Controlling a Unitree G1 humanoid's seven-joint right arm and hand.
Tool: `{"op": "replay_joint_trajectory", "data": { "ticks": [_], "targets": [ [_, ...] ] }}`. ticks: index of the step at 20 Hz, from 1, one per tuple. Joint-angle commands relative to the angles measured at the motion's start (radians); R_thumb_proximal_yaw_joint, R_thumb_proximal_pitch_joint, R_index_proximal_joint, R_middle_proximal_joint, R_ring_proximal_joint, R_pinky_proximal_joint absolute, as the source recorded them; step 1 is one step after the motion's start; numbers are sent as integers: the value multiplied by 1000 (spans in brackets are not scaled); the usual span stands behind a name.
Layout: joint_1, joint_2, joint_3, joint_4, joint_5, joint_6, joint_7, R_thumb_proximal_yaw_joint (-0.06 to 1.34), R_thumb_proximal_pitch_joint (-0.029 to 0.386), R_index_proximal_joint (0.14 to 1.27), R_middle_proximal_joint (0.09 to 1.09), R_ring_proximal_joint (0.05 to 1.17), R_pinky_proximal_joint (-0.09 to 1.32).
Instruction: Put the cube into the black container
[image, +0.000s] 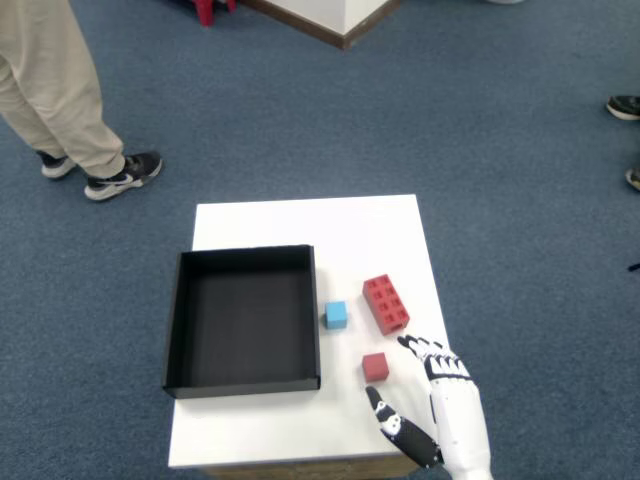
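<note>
A small red cube (375, 366) rests on the white table (300, 225), just right of the black container's front right corner. The black container (243, 318) is an open, empty square box on the table's left half. My right hand (432, 400) hovers over the table's front right corner, fingers spread and holding nothing. Its fingertips (408, 343) reach to just right of the red cube, and the thumb (385, 414) points left below the cube. Hand and cube stay apart.
A blue cube (336, 315) sits against the container's right wall. A red studded brick (385, 304) lies right of it. A person's legs and shoes (110, 175) stand on the blue carpet at the upper left. The table's right edge runs close by my hand.
</note>
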Motion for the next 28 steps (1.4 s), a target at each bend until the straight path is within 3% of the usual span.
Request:
{"op": "replay_joint_trajectory", "data": {
  "ticks": [1, 9, 16, 28],
  "targets": [
    [-36, -26, 14, -30, -8, 55, -58, 445, 1, 341, 288, 291, 236],
    [-49, -33, 10, -69, -1, 220, -19, 452, -23, 356, 274, 268, 176],
    [-66, -10, 13, -66, -4, 399, -41, 451, -17, 389, 288, 271, 138],
    [-56, -12, 34, -95, -21, 500, -4, 429, -2, 500, 309, 281, 134]
  ]
}}
